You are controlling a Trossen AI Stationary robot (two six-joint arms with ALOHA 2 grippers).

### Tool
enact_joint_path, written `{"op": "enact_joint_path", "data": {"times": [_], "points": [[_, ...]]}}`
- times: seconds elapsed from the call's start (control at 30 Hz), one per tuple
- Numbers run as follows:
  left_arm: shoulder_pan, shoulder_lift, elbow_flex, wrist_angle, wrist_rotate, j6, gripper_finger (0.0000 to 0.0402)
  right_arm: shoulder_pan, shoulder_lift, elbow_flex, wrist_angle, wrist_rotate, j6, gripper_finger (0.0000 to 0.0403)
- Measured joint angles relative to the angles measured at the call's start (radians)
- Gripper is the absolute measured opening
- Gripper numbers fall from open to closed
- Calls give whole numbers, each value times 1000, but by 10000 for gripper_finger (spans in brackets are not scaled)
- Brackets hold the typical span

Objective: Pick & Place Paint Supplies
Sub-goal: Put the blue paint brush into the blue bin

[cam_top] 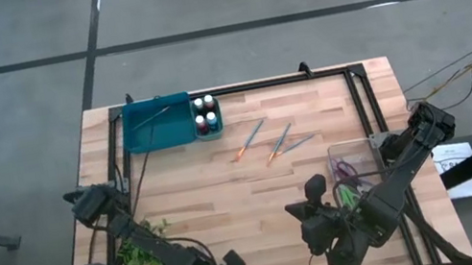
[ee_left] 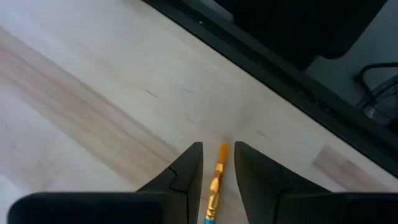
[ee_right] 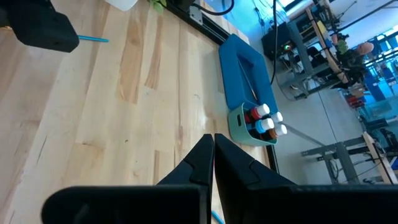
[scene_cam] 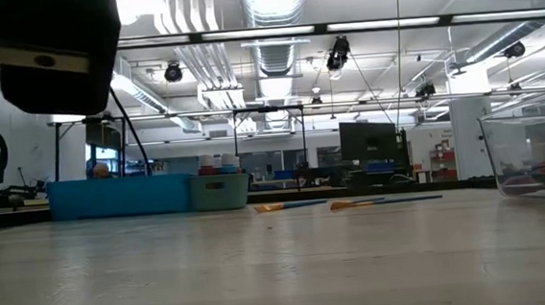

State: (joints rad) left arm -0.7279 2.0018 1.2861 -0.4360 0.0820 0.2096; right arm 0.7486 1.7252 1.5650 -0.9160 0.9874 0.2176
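Note:
A paintbrush [ee_left: 216, 180] with an orange tip and a blue handle lies near the table's near edge, and my left gripper [ee_left: 217, 155] stands open over it, pointing steeply down. One finger is on either side of the brush, which runs along them; the gap is wider than the brush. In the right wrist view its blue handle [ee_right: 93, 39] sticks out from under the left gripper [ee_right: 37, 31]. Three more paintbrushes [cam_top: 277, 143] lie mid-table. My right gripper [ee_right: 213, 152] hangs shut above the table's near right part [cam_top: 316, 188], holding nothing.
A blue tray [cam_top: 157, 127] with a brush in it and a small bin of paint bottles [cam_top: 206, 116] stand at the far left. At the right is a clear container [cam_top: 356, 165] holding scissors. A green sprig [cam_top: 144, 256] lies beside the left arm.

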Motion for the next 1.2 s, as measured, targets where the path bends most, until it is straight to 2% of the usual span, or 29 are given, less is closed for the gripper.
{"op": "enact_joint_path", "data": {"times": [0.67,0.77,0.93,1.2], "points": [[-5,-2,-114,153,-33,-11,96,0,0,-2,0,0,0,9],[-4,-3,-141,186,-33,-35,79,0,0,-2,0,0,0,9],[-1,-4,-148,191,-33,-53,14,0,0,-2,0,0,0,9],[8,-19,-144,184,-64,-10,2,0,0,-2,1,0,0,9]]}}
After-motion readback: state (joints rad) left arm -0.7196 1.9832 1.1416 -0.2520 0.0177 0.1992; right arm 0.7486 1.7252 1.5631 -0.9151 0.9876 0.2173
